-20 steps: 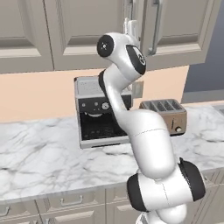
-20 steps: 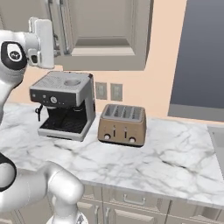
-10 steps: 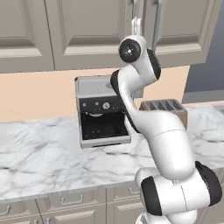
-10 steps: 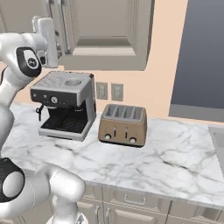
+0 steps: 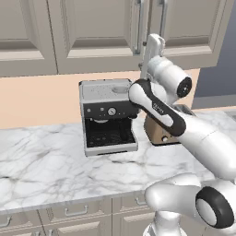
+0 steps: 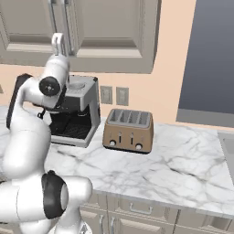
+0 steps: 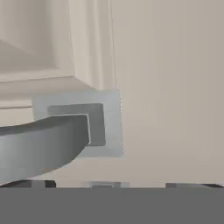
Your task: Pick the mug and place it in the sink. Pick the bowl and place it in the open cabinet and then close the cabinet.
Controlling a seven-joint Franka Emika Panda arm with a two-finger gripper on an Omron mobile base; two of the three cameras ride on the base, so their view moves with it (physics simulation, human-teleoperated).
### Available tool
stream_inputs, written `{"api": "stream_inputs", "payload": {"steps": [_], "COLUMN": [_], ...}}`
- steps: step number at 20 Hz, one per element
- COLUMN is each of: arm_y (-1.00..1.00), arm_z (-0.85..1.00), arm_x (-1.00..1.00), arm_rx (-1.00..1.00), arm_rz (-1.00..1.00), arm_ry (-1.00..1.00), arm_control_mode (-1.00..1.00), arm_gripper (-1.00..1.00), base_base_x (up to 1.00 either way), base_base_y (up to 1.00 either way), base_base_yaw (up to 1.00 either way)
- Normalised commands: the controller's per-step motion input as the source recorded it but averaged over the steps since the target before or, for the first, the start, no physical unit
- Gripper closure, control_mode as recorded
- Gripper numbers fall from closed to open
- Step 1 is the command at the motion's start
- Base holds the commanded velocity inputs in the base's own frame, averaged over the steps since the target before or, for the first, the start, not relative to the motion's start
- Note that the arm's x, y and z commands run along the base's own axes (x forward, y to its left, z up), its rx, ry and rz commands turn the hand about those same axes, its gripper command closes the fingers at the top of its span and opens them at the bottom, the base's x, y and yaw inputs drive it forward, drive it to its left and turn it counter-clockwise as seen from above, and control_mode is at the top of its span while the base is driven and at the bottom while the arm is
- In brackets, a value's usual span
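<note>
The taupe cabinet (image 5: 99, 32) hangs above the counter, and both its doors look shut. My gripper (image 5: 150, 40) points upward at the door's lower edge, between the long silver bar handles (image 5: 139, 23). From the other side the gripper (image 6: 57, 37) stands close beside the handles (image 6: 68, 23). In the hand view the silver handle bar (image 7: 41, 140) and its mount plate lie close in front on the door (image 7: 166, 65). The fingertips show as dark slivers far apart, holding nothing. The mug and the bowl are out of view. A grey strip at the counter's right edge may be the sink (image 6: 227, 145).
A silver coffee machine (image 5: 108, 115) stands on the marble counter (image 5: 50, 161) under the cabinet. A tan toaster (image 6: 129, 130) sits to its right. Cream drawer fronts (image 6: 137, 210) run below the counter. Wall outlets (image 6: 114, 95) sit behind the toaster.
My wrist and hand have swung rightward and come down a little along the cabinet front. The counter items and the views have stayed put.
</note>
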Motion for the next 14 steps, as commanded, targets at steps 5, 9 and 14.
{"api": "stream_inputs", "payload": {"steps": [5,9,14], "arm_y": [-1.0,-1.0,-0.96], "arm_z": [-0.26,-0.01,-0.02], "arm_x": [0.65,1.0,1.0], "arm_rx": [0.21,0.28,0.29], "arm_rz": [0.4,0.11,0.01], "arm_ry": [-0.06,0.06,0.26], "arm_control_mode": [-1.0,-1.0,-1.0], "arm_gripper": [-1.0,-1.0,-1.0], "base_base_x": [0.0,0.0,0.0], "base_base_y": [0.0,0.0,0.0], "base_base_yaw": [0.0,0.0,0.0]}}
